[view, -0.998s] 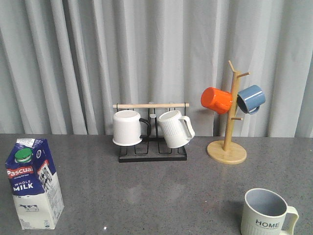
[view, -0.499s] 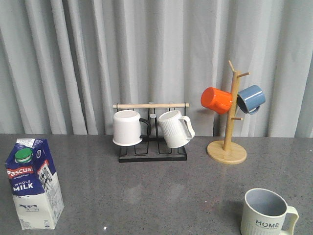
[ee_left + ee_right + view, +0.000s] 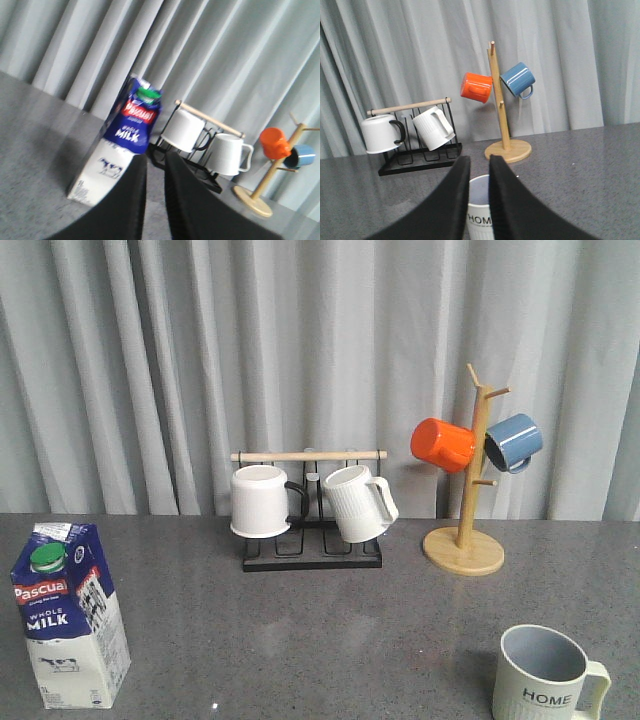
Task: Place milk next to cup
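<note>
The milk stands upright at the table's front left, a blue-and-white carton with a green cap. The cup, cream with "HOME" lettering, sits at the front right, far from the carton. Neither gripper shows in the front view. In the blurred left wrist view, my left gripper hangs slightly open, still opening, and empty, with the milk a little ahead and to one side. My right gripper is slightly open, still opening, and empty, and the cup stands just beyond its fingers, partly hidden by them.
A black wire rack with a wooden bar holds a plain white mug and a ribbed white mug at the back centre. A wooden mug tree with an orange mug and a blue mug stands at the back right. Grey curtain behind.
</note>
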`<move>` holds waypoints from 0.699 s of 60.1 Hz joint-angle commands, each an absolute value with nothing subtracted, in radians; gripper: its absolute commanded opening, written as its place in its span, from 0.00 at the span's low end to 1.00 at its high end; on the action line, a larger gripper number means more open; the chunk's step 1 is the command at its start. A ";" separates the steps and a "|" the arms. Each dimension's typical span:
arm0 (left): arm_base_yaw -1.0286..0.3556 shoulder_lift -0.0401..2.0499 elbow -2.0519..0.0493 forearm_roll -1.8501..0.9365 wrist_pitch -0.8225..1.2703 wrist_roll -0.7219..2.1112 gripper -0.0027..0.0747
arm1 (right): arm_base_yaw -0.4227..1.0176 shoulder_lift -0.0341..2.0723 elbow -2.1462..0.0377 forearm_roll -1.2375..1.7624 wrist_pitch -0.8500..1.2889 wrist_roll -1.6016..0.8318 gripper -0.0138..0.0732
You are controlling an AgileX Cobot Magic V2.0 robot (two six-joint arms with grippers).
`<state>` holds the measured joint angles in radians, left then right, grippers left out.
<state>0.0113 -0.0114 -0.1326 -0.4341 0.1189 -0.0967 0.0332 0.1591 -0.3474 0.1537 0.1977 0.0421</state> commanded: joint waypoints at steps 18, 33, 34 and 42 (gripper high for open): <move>0.013 -0.022 -0.227 -0.498 0.033 -0.104 0.60 | 0.036 0.277 -0.420 0.169 0.061 0.029 0.82; 0.013 0.047 -0.326 -0.457 0.186 -0.010 0.60 | 0.036 0.410 -0.618 0.110 0.289 0.000 0.80; 0.013 0.063 -0.341 -0.451 0.202 0.000 0.60 | 0.036 0.424 -0.633 0.099 0.302 0.000 0.80; 0.013 0.183 -0.441 -0.434 0.286 0.041 0.60 | 0.036 0.561 -0.757 0.026 0.304 0.000 0.77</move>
<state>0.0113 0.1002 -0.3643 -0.4352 0.2939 0.0121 0.0332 0.4882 -0.6694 0.0770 0.3806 0.0118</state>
